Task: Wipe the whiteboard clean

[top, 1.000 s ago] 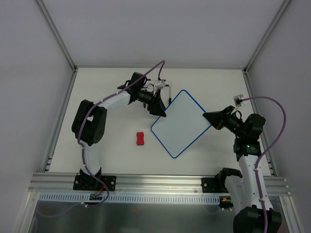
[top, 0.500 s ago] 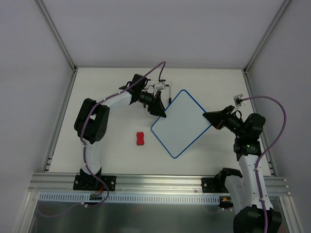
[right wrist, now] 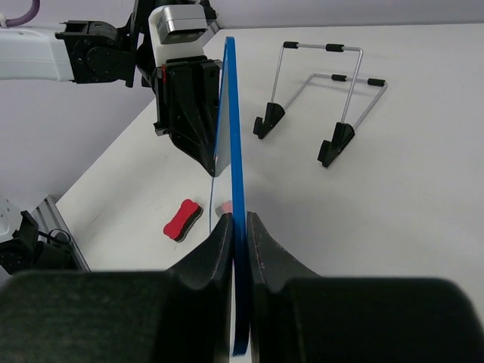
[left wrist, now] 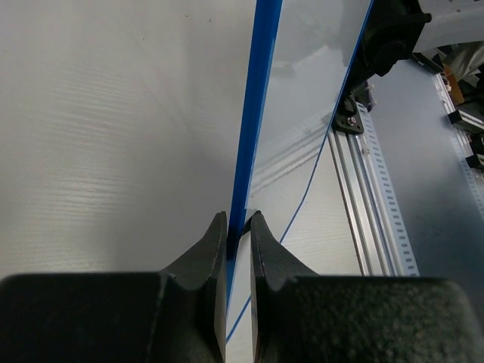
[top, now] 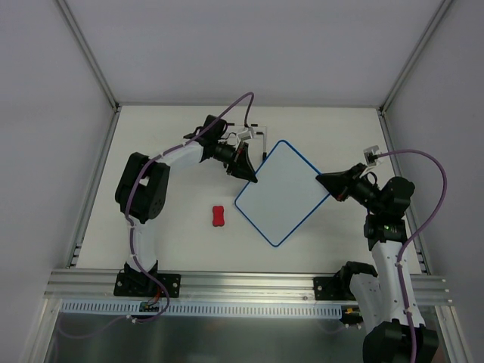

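The whiteboard [top: 281,193], white with a thin blue frame and no marks showing, is held between both arms over the table. My left gripper [top: 252,175] is shut on its far-left edge. In the left wrist view the blue frame [left wrist: 257,98] runs straight into the pinched fingertips of that gripper [left wrist: 239,223]. On the opposite right corner my right gripper [top: 324,181] is shut too. The right wrist view shows this gripper [right wrist: 235,219] clamping the board's blue edge [right wrist: 233,121]. A small red eraser [top: 218,216] lies on the table left of the board, also visible as the eraser [right wrist: 182,219] below it.
A silver wire stand [top: 253,136] sits behind the left gripper, and the stand [right wrist: 325,98] shows upright at the right wrist view's upper right. An aluminium rail [top: 249,286] runs along the near table edge. Walls close in the table on three sides.
The left gripper's jaws have closed onto the whiteboard's edge. The left arm shifted slightly. The right gripper and the board have stayed where they were.
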Action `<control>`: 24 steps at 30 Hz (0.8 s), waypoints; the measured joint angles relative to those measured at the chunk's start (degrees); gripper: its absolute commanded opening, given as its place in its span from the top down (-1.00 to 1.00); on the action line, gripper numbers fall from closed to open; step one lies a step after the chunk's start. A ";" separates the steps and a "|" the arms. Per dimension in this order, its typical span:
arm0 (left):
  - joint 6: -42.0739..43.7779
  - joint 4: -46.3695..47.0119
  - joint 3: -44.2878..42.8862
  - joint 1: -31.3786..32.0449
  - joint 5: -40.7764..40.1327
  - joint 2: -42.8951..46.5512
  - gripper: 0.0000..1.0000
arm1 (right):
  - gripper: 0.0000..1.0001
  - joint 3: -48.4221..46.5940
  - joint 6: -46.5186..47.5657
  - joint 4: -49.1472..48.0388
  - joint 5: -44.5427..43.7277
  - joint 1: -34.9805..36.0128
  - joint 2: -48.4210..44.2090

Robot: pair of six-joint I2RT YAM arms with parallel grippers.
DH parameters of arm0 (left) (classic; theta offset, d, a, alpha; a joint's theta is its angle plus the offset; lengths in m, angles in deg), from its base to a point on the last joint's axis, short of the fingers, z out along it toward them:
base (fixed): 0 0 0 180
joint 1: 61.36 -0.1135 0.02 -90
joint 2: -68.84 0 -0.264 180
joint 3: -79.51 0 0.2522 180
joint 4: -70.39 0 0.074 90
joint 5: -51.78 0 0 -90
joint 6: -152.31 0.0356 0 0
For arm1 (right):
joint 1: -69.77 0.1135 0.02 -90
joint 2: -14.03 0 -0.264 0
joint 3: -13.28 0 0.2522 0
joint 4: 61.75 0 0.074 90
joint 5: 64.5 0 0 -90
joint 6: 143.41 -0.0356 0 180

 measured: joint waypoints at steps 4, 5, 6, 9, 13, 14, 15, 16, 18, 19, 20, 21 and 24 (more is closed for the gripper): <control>-0.17 -0.26 0.02 -0.37 1.38 0.24 1.00 | 0.30 0.17 1.29 -0.15 -1.11 -0.02 0.00; -0.33 -0.39 0.02 -0.39 1.79 0.55 1.00 | 0.18 0.42 1.60 -0.28 -1.73 -0.04 0.02; -0.57 -0.39 0.02 -0.74 2.12 1.03 1.00 | -0.04 0.74 2.03 -0.35 -2.25 -0.09 0.00; -1.51 -0.42 0.02 -1.05 2.99 2.64 1.00 | -0.26 1.73 2.60 -0.42 -3.08 -0.11 0.02; -2.38 -0.28 0.04 -2.03 3.74 5.07 1.00 | -0.44 2.73 2.75 -0.24 -3.52 -0.13 0.39; -2.64 -0.24 0.07 -2.34 3.76 5.55 1.00 | -0.47 2.86 2.82 0.02 -3.87 -0.15 0.44; -2.89 -0.24 0.11 -2.67 3.78 6.03 1.00 | -0.57 2.93 2.91 0.31 -4.26 -0.24 0.44; -3.02 -0.22 0.17 -3.04 3.78 6.38 1.00 | -0.63 2.95 2.93 0.74 -4.59 -0.33 0.37; -3.63 -0.33 0.37 -3.69 3.76 7.34 1.00 | -0.85 2.95 3.19 1.46 -5.46 -0.48 0.07; -4.04 -0.33 0.46 -3.98 3.74 7.82 1.00 | -0.90 2.95 3.34 1.92 -5.79 -0.68 -0.20; -4.24 -0.35 0.46 -4.15 3.76 8.20 1.00 | -0.95 2.95 3.61 2.38 -6.10 -0.81 -0.39; -4.48 -0.31 0.46 -4.44 3.72 8.74 1.00 | -0.97 2.86 4.02 2.95 -6.32 -0.85 -0.46; -4.94 -0.33 0.46 -4.85 2.93 10.64 1.00 | -0.98 1.70 4.98 6.82 -7.82 -0.94 -0.31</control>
